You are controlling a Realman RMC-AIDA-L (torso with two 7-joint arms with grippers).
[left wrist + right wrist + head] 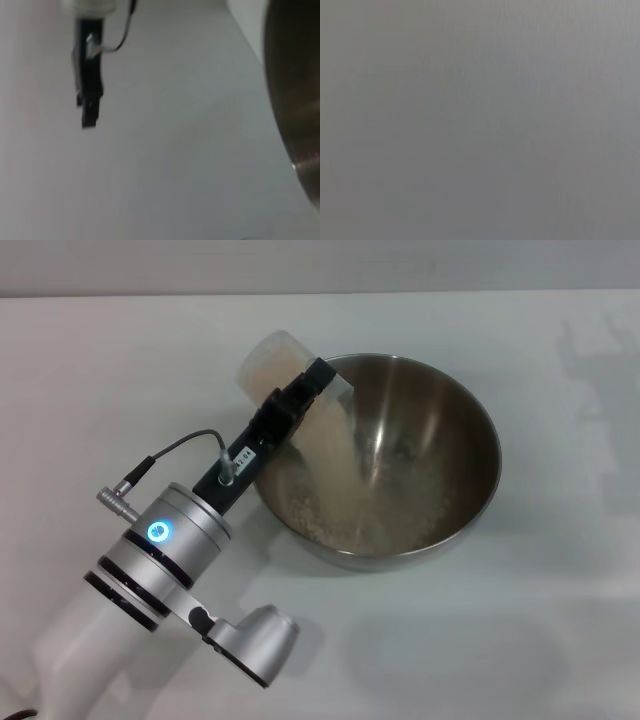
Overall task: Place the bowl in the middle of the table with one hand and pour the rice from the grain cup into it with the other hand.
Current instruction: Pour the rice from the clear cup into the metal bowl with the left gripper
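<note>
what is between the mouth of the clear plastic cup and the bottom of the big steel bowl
In the head view, a falling stream of pale rice spans it, from the tilted clear plastic grain cup, held by the left gripper, down into the round steel bowl.

Left arm is reaching forward from lower left, wrist rolled over, its gripper (297, 392) fingers (318, 375) clamping the tilted grain cup (283, 373) between them. Right arm outside the head view.
</note>
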